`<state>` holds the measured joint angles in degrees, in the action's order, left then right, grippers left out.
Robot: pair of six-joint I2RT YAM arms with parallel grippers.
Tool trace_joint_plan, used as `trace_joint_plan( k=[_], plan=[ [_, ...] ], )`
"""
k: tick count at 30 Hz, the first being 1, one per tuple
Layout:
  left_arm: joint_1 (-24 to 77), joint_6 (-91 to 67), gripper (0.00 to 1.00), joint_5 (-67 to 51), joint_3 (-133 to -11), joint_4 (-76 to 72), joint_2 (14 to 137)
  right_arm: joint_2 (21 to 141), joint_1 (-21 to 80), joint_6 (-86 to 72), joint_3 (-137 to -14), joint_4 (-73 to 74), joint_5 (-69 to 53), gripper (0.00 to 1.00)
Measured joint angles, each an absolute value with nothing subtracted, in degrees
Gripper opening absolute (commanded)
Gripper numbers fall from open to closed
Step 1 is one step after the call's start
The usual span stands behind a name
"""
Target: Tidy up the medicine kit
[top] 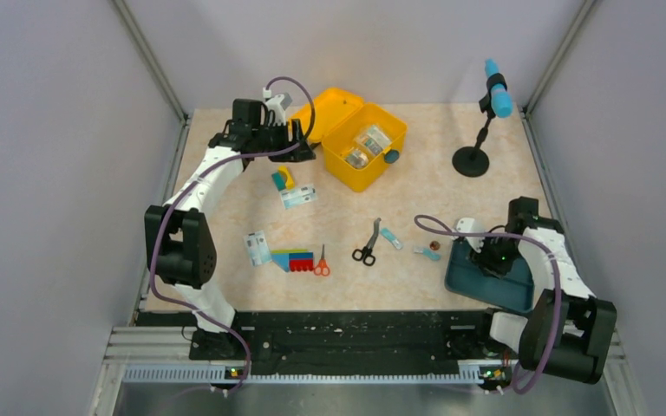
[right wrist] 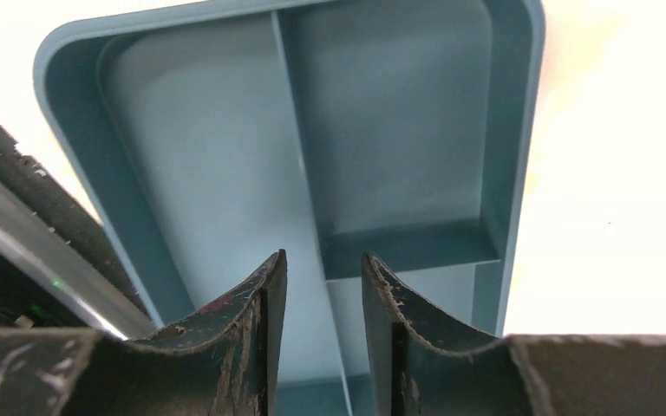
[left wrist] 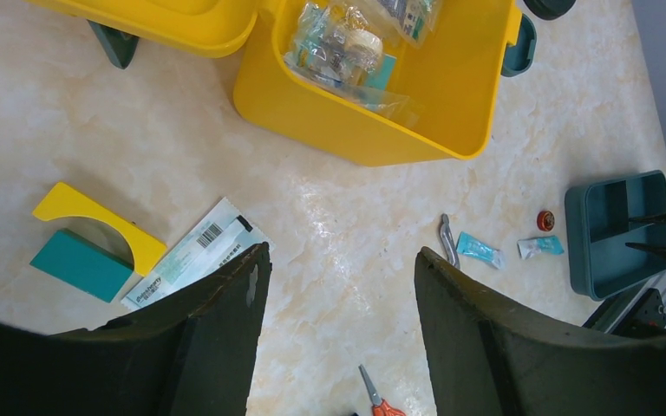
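The yellow medicine kit (top: 366, 149) stands open at the back middle, its lid (top: 334, 102) laid back, with clear packets (top: 366, 143) inside. It also shows in the left wrist view (left wrist: 373, 130). My left gripper (top: 302, 149) hangs beside the kit's lid, above the table; its jaws (left wrist: 342, 251) stand wide apart with nothing between them. My right gripper (top: 486, 258) is down in the flat dark teal tray (top: 486, 282). In the right wrist view the gripper (right wrist: 323, 256) straddles the tray's inner divider (right wrist: 299, 156), jaws a little apart, not touching it.
Loose on the table: a yellow-and-teal piece (top: 283, 178), two white packs (top: 298, 197) (top: 257, 248), a multicoloured block (top: 291, 259), orange scissors (top: 321, 263), black scissors (top: 366, 245), two teal sachets (top: 390, 237) (top: 425, 252), a small red cap (top: 434, 245). A black stand (top: 473, 160) at back right.
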<state>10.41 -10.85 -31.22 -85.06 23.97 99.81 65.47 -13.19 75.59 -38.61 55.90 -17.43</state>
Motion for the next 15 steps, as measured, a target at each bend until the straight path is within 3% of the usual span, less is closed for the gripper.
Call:
trace_joint_plan(
  k=[5, 15],
  plan=[
    [10.41, -10.79, 0.67, -31.22, -84.95, 24.05, 99.81, 66.39, -13.19, 75.85, -36.34, 50.92, -18.06, 0.23],
    [10.41, -10.52, 0.67, -31.0, -84.95, 24.49, 99.85, 62.81, -13.19, 76.71, -31.64, 48.8, -18.87, 0.25]
  ],
)
